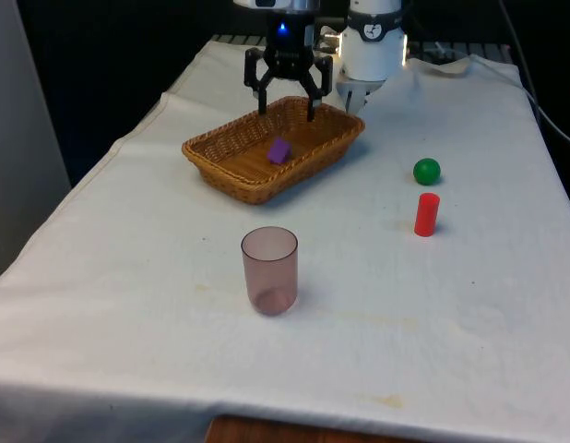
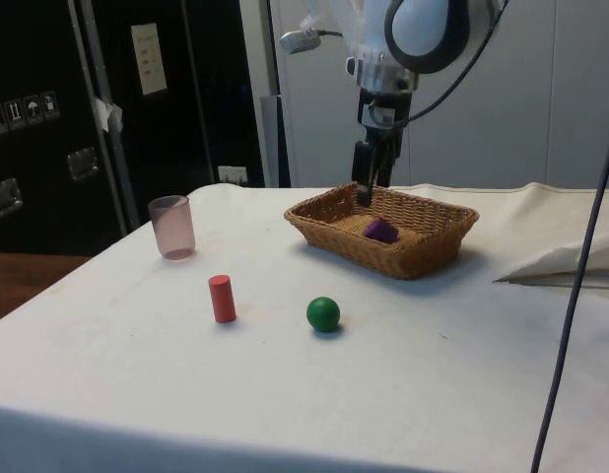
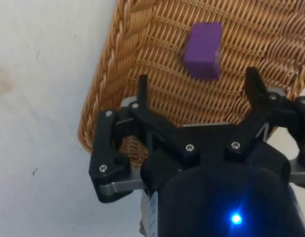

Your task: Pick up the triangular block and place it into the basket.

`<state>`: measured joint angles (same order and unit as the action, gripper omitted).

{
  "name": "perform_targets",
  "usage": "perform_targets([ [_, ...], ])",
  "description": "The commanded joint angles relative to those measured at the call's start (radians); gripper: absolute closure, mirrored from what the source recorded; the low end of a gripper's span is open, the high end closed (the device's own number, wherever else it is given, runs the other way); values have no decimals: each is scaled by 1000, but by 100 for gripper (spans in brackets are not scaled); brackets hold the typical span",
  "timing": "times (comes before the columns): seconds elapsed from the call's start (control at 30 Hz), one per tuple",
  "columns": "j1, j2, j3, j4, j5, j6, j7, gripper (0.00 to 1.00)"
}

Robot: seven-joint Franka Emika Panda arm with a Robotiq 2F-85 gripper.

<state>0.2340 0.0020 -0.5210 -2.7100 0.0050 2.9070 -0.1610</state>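
One purple block point(image 1: 279, 150) lies in the one wicker basket point(image 1: 231, 174); one pink cup point(image 1: 269, 270), red cylinder point(image 1: 426, 214), green ball point(image 1: 426, 171). Gripper point(image 1: 286, 104) hangs spread wide, empty.

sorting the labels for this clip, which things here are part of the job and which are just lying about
Part of the job:
- purple block, lying in the basket
- wicker basket
- gripper, fingers open, above the basket

Just lying about:
- pink translucent cup, upright
- red cylinder, upright
- green ball, beside the cylinder
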Motion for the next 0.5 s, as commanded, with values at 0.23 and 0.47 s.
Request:
perform_targets([
  [0.23, 2, 5, 3, 11, 5, -6, 3, 0],
  [0.47, 6, 29, 14, 60, 10, -27, 22, 0],
])
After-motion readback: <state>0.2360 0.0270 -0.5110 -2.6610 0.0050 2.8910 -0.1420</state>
